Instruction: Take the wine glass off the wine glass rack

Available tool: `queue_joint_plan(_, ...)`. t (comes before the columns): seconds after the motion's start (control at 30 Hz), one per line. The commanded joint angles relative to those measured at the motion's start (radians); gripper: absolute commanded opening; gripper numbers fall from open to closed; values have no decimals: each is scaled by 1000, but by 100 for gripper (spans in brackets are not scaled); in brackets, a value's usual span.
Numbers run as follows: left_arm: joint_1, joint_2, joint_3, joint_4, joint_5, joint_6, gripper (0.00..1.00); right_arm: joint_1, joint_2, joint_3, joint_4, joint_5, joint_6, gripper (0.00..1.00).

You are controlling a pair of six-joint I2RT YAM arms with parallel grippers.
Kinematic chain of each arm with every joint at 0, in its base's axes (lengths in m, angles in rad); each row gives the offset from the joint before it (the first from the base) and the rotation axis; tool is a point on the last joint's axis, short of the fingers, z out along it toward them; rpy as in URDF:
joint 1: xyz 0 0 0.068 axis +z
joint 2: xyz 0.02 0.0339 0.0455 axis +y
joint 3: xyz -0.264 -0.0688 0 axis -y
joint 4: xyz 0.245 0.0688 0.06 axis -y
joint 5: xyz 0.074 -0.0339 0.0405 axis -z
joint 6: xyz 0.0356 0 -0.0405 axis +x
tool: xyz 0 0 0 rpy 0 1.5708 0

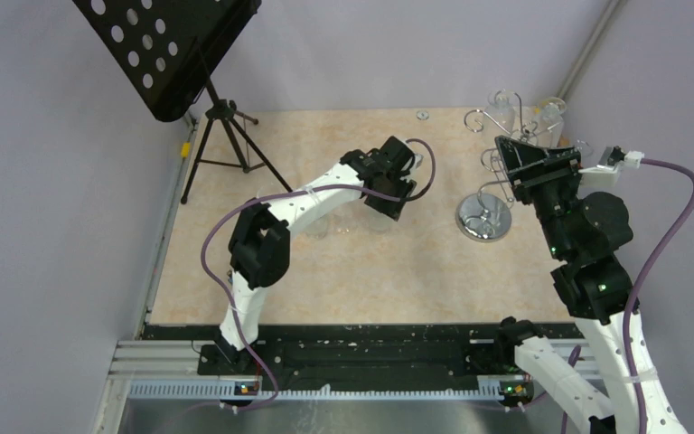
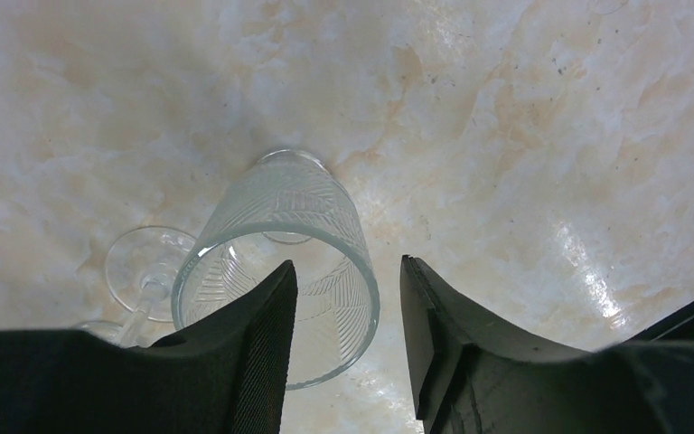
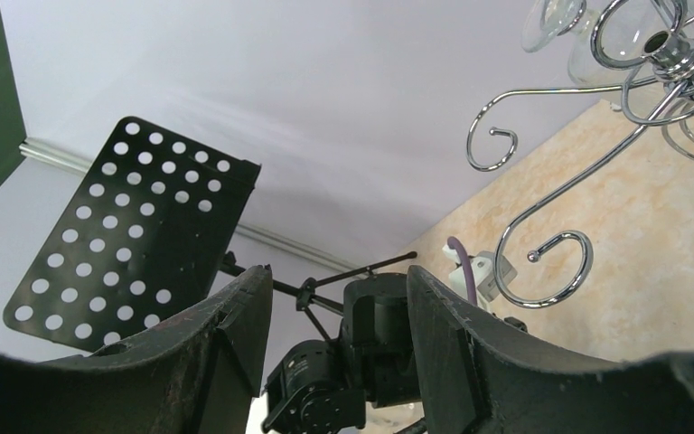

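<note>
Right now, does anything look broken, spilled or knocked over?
Nothing stands out. The patterned glass under the open left claw stands upright and unbroken, the chrome rack sits flat on its base, and the table shows no spill.

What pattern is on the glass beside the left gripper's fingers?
Clear glass with etched herringbone-like lines, best seen in the left wrist view.

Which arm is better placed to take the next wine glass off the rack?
Right. The right gripper, open and empty, is beside the wine glass rack, where wine glasses hang. The left gripper is farther off, over a glass standing on the table.
</note>
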Motion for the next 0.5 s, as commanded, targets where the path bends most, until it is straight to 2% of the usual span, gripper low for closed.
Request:
queue_joint_plan(0.0, -1, -101, 17, 28, 16, 23, 52, 6, 2, 75, -3, 18, -25, 57)
queue_joint_plan(0.13, -2, -190, 9, 62, 92, 42, 61, 6, 76, 193, -47, -17, -101, 57)
queue_joint_plan(0.17, -1, -217, -6, 83, 105, 50, 66, 6, 109, 240, -75, -30, -144, 57)
queue_joint_plan(0.2, -1, -255, -31, 105, 110, 52, 78, 6, 146, 292, -107, -40, -176, 58)
queue_joint_plan(0.23, -1, -285, -56, 134, 111, 52, 85, 6, 182, 345, -136, -45, -209, 58)
queue_joint_plan(0.27, -1, -314, -81, 160, 111, 52, 88, 5, 220, 391, -166, -48, -243, 58)
queue_joint_plan(0.47, 2, -455, -169, 232, 83, 40, 91, 4, 461, 685, -352, 48, -442, 60)
